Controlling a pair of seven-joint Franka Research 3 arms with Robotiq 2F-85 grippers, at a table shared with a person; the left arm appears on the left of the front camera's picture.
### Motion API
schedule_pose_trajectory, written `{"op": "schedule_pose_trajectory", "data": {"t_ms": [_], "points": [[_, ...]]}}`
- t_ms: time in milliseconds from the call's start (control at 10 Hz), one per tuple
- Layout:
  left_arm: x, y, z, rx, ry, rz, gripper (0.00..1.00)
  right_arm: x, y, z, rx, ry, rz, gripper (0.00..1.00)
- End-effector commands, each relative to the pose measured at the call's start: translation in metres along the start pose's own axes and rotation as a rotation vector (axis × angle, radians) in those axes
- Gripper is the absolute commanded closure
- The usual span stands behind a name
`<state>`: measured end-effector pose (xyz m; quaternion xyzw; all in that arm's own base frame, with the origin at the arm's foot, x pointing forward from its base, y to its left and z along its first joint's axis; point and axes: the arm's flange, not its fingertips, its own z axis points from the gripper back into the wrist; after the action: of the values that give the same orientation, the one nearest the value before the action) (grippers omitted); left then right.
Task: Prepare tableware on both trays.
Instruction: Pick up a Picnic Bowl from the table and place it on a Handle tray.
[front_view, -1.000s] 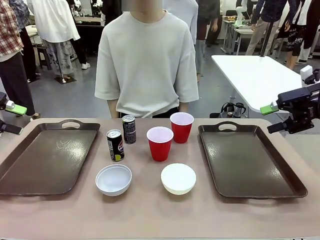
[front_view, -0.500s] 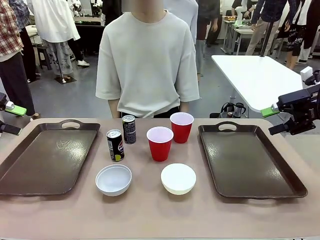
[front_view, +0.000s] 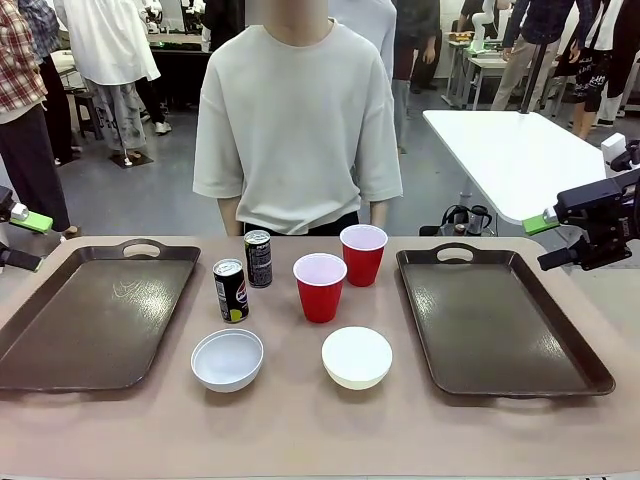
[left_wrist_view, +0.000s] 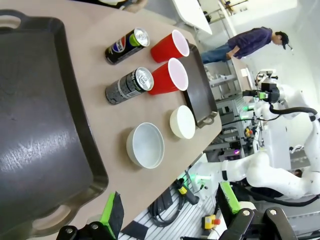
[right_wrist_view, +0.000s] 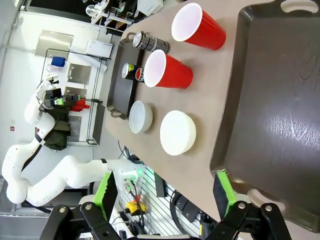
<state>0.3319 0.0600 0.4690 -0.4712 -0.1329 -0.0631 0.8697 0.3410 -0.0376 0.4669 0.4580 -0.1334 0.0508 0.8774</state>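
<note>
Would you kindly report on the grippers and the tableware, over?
Left gripper and right gripper: jaws open, holding nothing. Cups, bowls, cans stand between the trays, none loaded yet. Person at far edge, nothing blocking.

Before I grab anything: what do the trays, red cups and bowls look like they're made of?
Left tray and right tray: likely hard plastic, dark brown, glossy; light glares off their floors. Near cup and far cup: probably thin plastic, red outside, white inside, slight sheen. Left bowl and right bowl: white, smooth; plastic or ceramic, unclear.
</note>
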Motion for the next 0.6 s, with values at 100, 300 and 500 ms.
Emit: {"op": "schedule_pose_trajectory", "data": {"t_ms": [100, 300, 500], "points": [[-0.0003, 0.0005, -0.0006, -0.016, -0.009, -0.001, 0.0, 0.0019, 0.0004, -0.0014, 0.024, -0.007, -0.005, 0.0], [-0.0003, 0.0005, -0.0006, -0.016, -0.009, -0.001, 0.0, 0.0019, 0.0004, -0.0014, 0.024, -0.007, -0.005, 0.0], [-0.0003, 0.0005, -0.0006, -0.016, -0.009, -0.001, 0.0, 0.0019, 0.0004, -0.0014, 0.024, -0.007, -0.005, 0.0]]}}
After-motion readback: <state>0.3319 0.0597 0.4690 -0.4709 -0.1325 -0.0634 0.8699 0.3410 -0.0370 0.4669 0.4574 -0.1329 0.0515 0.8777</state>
